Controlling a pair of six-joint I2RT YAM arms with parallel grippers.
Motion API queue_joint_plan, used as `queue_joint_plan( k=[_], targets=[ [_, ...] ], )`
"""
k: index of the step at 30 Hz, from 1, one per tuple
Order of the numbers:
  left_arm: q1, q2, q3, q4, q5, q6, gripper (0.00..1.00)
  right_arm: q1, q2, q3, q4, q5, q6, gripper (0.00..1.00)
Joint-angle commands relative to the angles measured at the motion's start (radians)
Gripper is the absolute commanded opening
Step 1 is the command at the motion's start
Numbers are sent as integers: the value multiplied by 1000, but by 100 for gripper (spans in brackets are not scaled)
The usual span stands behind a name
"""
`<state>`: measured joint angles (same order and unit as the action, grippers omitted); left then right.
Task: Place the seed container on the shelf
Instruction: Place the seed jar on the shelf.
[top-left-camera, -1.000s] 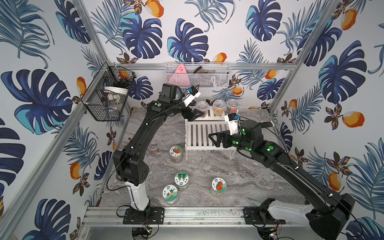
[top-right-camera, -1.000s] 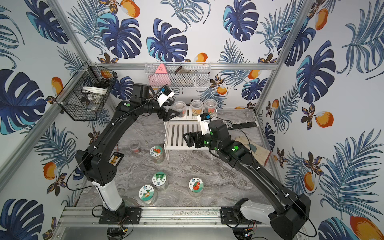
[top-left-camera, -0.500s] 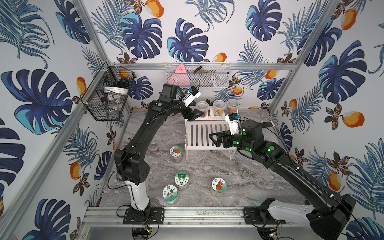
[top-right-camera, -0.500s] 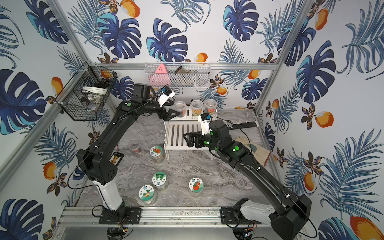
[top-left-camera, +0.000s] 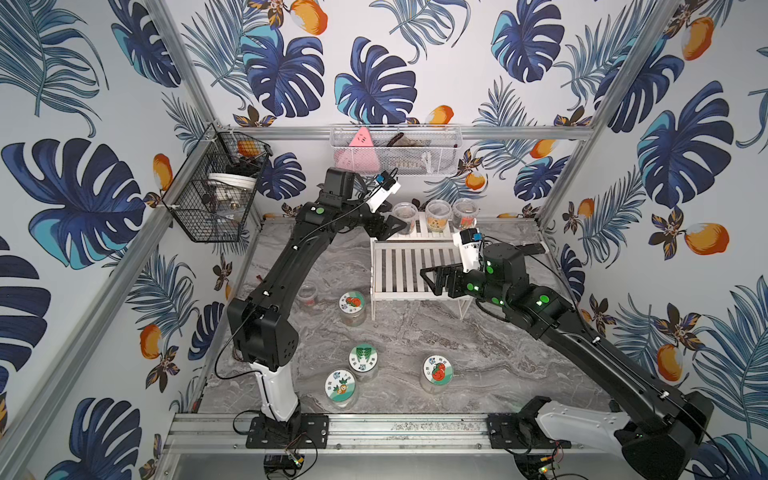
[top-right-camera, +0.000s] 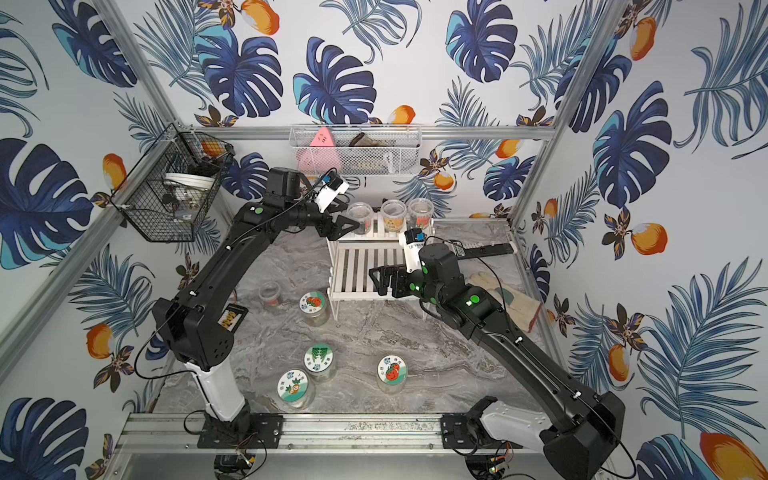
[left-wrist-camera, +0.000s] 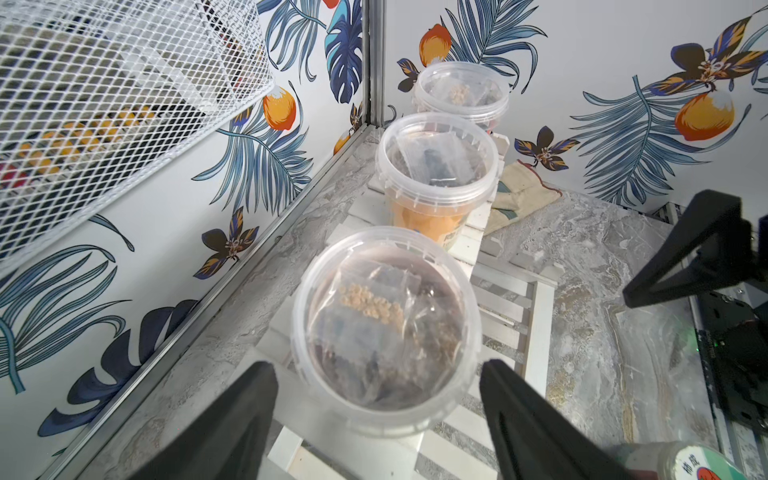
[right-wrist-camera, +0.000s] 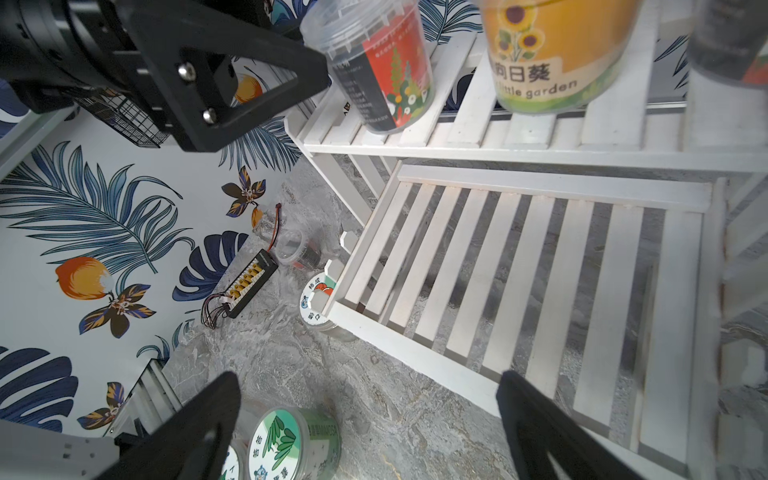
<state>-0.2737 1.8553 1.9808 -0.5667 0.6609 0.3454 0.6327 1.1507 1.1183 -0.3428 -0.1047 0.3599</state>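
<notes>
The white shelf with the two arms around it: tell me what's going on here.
The left pincer is open, its jaws either side of a clear seed container that stands on the upper tier of the shelf, in a row with two more tubs. The right pincer hangs open and empty over the lower tier. Four lidded jars stand on the tabletop.

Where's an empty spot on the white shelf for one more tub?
The lower step is all bare slats, though the right gripper hangs over its right end. The top step is crowded: three tubs line it.
</notes>
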Motion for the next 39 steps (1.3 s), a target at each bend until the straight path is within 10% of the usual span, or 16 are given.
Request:
queue_joint_plan(
  k=[1,39],
  targets=[
    [-13,18,13,63,-3,-40,83,-1,-6,-12,-4,30,11,100],
    [-98,35,20,54,-198,-121,72,-2,-103,-103,-22,222,-4,100]
  ],
)
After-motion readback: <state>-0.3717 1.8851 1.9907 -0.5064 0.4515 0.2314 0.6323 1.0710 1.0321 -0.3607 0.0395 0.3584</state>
